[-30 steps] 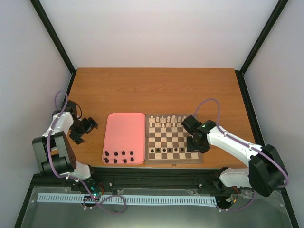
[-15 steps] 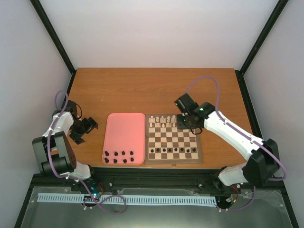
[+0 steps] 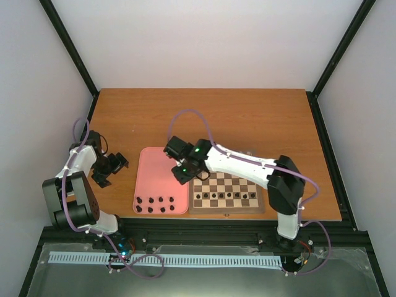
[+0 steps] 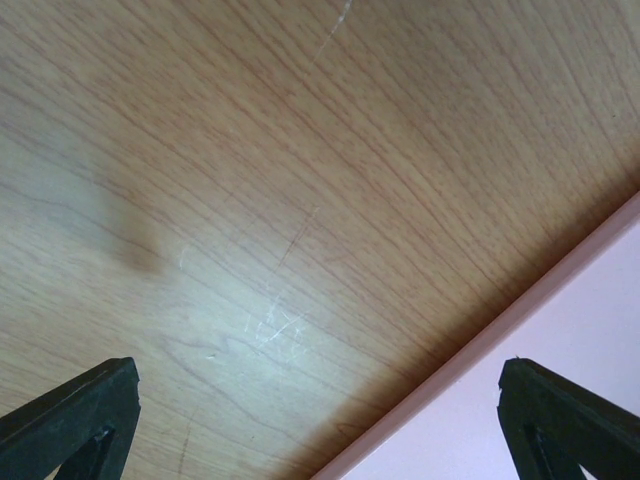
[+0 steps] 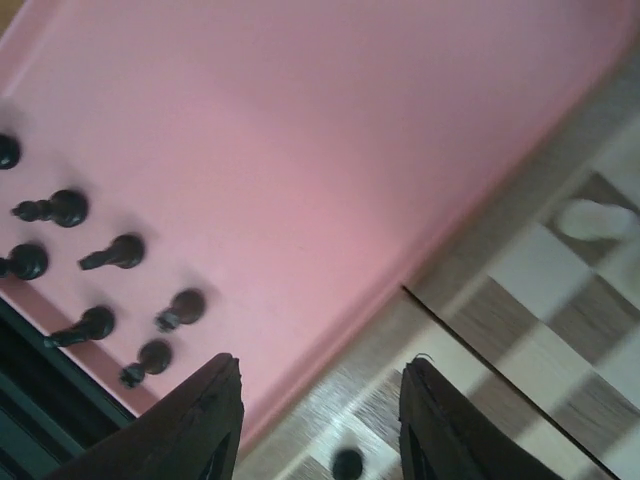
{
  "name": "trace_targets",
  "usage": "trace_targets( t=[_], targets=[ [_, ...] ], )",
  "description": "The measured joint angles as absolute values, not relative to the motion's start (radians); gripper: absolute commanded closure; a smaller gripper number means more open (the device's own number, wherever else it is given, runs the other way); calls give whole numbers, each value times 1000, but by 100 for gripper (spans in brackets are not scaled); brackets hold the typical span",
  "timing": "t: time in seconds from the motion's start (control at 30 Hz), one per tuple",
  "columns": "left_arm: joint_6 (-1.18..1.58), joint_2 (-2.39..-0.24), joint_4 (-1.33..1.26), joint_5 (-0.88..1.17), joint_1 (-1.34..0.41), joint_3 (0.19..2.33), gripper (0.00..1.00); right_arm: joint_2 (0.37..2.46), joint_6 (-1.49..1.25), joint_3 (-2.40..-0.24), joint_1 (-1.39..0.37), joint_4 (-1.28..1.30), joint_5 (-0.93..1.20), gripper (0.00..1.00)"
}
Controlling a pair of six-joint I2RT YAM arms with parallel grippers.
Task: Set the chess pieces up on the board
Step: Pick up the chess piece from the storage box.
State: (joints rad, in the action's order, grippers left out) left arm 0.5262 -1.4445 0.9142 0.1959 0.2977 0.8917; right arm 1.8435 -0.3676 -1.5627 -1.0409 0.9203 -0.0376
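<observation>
**Right gripper** point(image 5: 322, 425): jaws apart, nothing between them. It hangs over the seam where tray and board meet. One finger is above the tray's right rim, the other above the board's border.

**Left gripper** point(image 4: 320, 430): only the two fingertips show, at the bottom corners of the wrist view. They are spread wide and empty, low over bare table point(image 4: 250, 200). An edge of the tray cuts in at lower right.

**Hidden or unclear:** the right arm point(image 3: 241, 166) lies across the far rows of the board in the overhead view and covers whatever stands there. In the right wrist view one pale piece point(image 5: 590, 218) is a blur on a board square. One dark piece point(image 5: 347, 464) sits low between the fingers, on the board, and its type cannot be read.

**Tray** point(image 3: 159, 167): pink and rectangular, long axis running near to far. It holds eight dark pieces point(image 3: 154, 205) in two short rows at its near end; the rest of its floor is bare. From overhead they are compact dots. In the wrist view their shapes stretch sideways, so standing or lying is not certain.

**Board** point(image 3: 226, 184): square, edges parallel to the table's, set edge to edge with the tray on its right. A row of dark pieces point(image 3: 224, 197) runs left to right near its near edge.
</observation>
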Motion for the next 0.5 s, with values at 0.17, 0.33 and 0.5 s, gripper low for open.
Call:
trace_targets(
  t=[0.17, 0.33, 0.5],
  targets=[
    [526, -1444, 914, 196, 289, 892, 0, 1958, -298, -1624, -1082, 916, 44, 49],
    [526, -1444, 914, 196, 286, 892, 0, 2035, -242, -1656, -1107, 928, 97, 48],
    [526, -1445, 914, 196, 284, 894, 0, 2093, -190, -1720, -1131, 953, 144, 48]
  ],
)
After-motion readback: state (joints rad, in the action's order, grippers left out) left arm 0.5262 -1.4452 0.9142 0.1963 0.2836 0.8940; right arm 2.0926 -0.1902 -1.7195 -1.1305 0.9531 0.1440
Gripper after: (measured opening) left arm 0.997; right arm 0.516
